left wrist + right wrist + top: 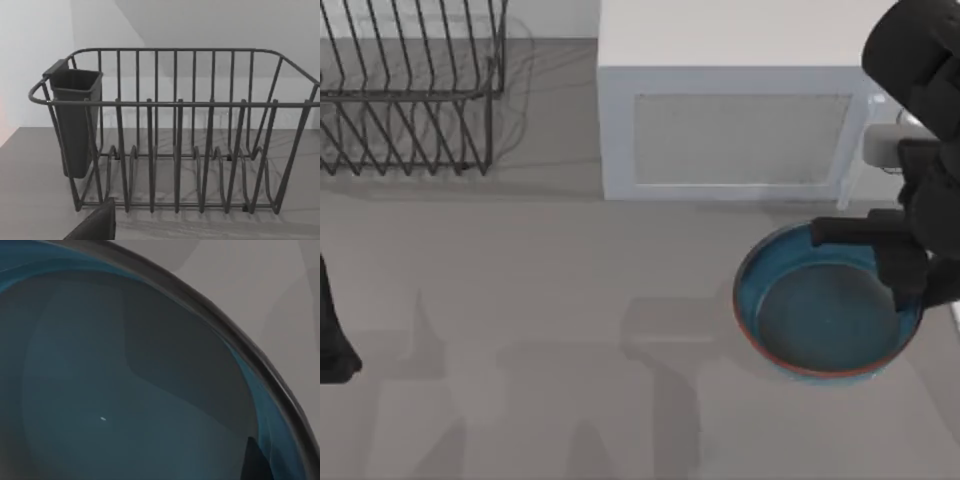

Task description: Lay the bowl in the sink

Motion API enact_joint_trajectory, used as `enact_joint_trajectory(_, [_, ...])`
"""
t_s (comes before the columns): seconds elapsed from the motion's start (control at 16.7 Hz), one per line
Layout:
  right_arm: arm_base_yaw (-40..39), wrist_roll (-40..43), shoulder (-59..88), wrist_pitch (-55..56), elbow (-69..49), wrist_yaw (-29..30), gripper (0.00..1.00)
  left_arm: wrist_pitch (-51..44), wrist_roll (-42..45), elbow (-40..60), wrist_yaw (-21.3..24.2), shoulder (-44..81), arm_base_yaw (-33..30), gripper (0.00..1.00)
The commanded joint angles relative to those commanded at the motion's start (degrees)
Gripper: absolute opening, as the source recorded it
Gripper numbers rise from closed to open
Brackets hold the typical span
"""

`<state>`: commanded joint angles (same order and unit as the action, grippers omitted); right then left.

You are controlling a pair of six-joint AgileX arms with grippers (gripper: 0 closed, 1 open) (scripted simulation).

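Right gripper (905, 285) over bowl (820, 320) on grey table (570, 300).

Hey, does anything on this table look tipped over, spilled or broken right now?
Nothing stands out. The bowl sits upright on the table by the microwave, with the right gripper at its rim. The dish rack stands upright, and the left gripper is parked at the left edge.

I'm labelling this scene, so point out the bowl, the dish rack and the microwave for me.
bowl (820, 325): top view, on its dark inner floor.
dish rack (175, 104): left wrist view, on its front top rail.
microwave (740, 138): top view, on its door panel.
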<state>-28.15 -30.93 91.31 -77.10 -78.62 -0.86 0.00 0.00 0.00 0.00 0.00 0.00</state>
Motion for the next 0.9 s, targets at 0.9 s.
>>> enact_joint_trajectory(0.9, [44.3, 16.2, 0.9, 75.0, 36.3, -13.6, 0.00, 0.0, 0.0, 0.0, 0.0, 0.0, 0.0, 1.00])
